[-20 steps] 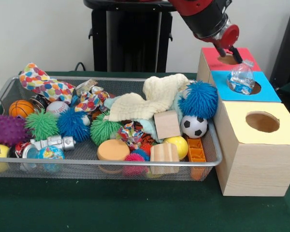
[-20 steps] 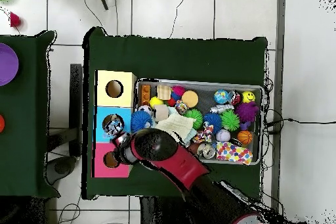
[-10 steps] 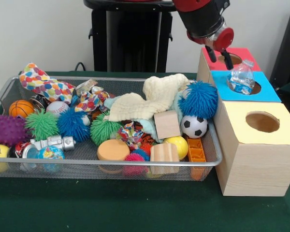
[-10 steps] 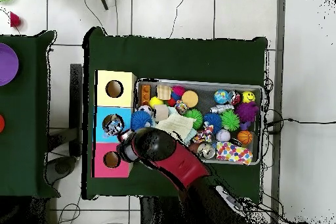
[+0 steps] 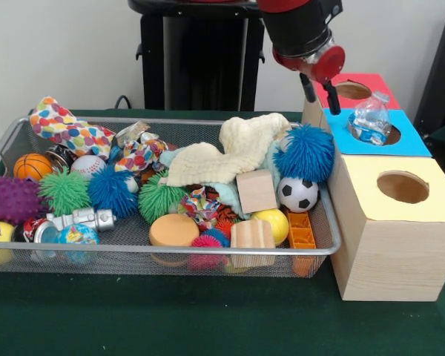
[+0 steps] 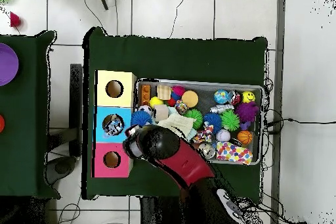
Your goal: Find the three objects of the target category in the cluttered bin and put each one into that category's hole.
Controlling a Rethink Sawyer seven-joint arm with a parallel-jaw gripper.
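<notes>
Front view shows the pincer (image 5: 320, 87) hanging from the red and black arm (image 5: 295, 26) above the far right corner of the cluttered bin (image 5: 163, 252), just beside the red-topped box (image 5: 354, 90). Its two dark fingers (image 5: 331, 99) stand fully open with a gap between them, and nothing is pinched there; they touch nothing.

A crumpled clear plastic bottle (image 5: 370, 119) sits upright in the hole of the blue-topped box (image 5: 378, 133), its upper part sticking out, apart from the pincer. The yellow-topped box (image 5: 389, 222) stands nearest the camera, its round hole open. All three boxes line up along the right side of the bin on the green desk (image 5: 208, 319).

The bin lies on the desk left of the boxes, full of toys: a blue spiky ball (image 5: 305, 154) at its far right corner, a small soccer ball (image 5: 297, 194) below it, a cream cloth (image 5: 226, 154) draped over the middle, wooden blocks (image 5: 253, 237) toward the front, a small basketball (image 5: 32, 166) and a purple spiky ball (image 5: 12, 200) at the left.

Overhead view has the arm (image 6: 172, 156) covering the bin's (image 6: 259, 89) lower left corner, with the bottle (image 6: 113, 125) in the middle box's hole; the pincer itself is hidden under the arm there.
</notes>
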